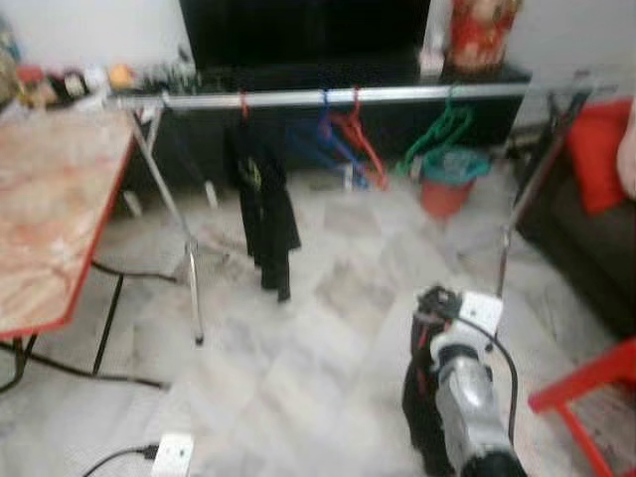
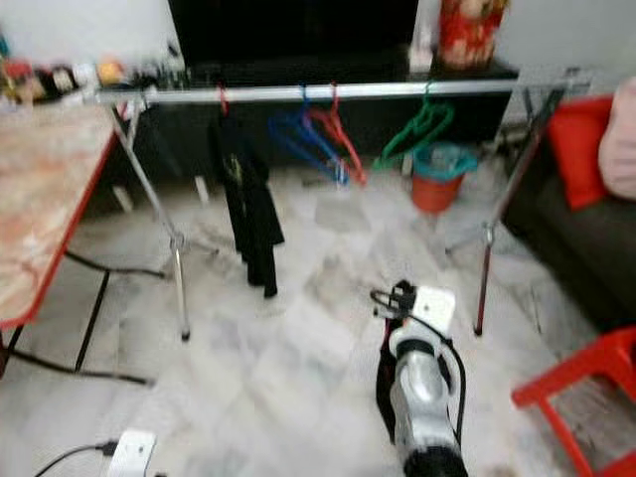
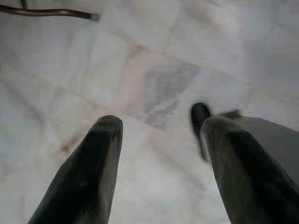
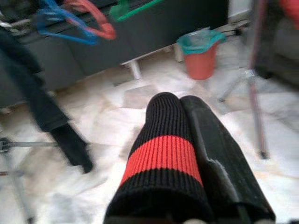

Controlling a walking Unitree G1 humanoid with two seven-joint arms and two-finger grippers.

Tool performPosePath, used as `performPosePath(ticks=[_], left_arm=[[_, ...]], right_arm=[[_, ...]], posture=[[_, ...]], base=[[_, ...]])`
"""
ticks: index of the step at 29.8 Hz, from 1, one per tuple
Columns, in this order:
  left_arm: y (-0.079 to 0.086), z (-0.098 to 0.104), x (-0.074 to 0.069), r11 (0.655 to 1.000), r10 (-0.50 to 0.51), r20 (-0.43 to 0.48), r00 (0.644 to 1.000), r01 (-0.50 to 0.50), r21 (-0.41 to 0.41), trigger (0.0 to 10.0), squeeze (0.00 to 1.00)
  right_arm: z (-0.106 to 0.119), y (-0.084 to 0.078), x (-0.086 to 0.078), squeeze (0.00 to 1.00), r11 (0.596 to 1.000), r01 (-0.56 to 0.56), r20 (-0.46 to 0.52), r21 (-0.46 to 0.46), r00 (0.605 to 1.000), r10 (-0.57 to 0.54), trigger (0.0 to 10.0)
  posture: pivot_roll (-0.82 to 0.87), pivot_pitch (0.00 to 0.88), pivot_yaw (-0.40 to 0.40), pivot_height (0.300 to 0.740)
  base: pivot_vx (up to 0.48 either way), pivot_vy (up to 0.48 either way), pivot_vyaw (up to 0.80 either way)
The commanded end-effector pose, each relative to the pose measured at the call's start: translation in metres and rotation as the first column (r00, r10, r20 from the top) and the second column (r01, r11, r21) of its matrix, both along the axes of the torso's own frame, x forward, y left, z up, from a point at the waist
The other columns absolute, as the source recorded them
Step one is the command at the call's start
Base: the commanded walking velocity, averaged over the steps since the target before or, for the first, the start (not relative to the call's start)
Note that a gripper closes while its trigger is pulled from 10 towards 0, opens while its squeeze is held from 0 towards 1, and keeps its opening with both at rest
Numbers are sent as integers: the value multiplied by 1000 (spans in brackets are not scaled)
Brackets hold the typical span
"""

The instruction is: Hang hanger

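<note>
While the head view is blurred, a marble-topped bench [image 1: 50,209] with red edge sits at far left. Left pincer [image 3: 159,163] hangs over the tiled floor [image 1: 298,378], fingers [image 3: 88,172] spread apart, nothing between them. Metal rail [image 1: 328,97] spans the room on splayed legs. Along it, left to right: black garment [image 1: 263,214] on a red hook, blue hanger [image 1: 323,139], red hanger [image 1: 360,144] just beside it, green hanger [image 1: 437,134]. Orange bin [image 1: 447,184] stands on the floor below the green one. Right pincer [image 4: 187,154] is raised low right, closed on a black knit cloth with red stripe [image 4: 163,154]. Red chair [image 1: 591,402] at far right.
</note>
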State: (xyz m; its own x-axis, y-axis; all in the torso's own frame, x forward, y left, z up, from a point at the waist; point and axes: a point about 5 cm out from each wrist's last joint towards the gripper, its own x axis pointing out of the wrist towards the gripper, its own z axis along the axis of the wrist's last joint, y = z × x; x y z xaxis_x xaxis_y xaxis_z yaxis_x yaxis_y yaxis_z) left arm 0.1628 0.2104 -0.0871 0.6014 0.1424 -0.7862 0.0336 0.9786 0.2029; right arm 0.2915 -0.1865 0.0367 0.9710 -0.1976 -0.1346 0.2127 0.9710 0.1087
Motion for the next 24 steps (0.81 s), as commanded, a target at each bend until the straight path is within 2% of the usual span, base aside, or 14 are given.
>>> performPosePath(ticks=[1, 11, 18, 24], left_arm=[[3, -2, -6, 1000, -7, -22, 1000, 7, 10, 10000, 0], [3, -2, -6, 1000, -11, -23, 1000, 11, 9, 10000, 0], [1, -3, -7, 1000, 9, -17, 1000, -9, -21, 10000, 0], [3, -2, -7, 1000, 22, -18, 1000, -22, -4, 10000, 0]], right_arm=[[8, 4, 6, 0, 1000, -12, 37, -1, 999, 13, 10000], [7, 8, 5, 0, 999, -31, 37, -6, 999, 31, 10000], [7, 7, 6, 0, 1000, -28, 37, -3, 999, 29, 10000], [7, 7, 5, 0, 1000, -29, 35, -4, 999, 29, 10000]], posture=[[-36, 0, 30, 740], [-38, 0, 28, 740], [-38, 0, 27, 740], [-35, 0, 26, 740]], base=[[0, -304, 0], [0, -302, 0], [0, 0, 0], [0, 0, 0]])
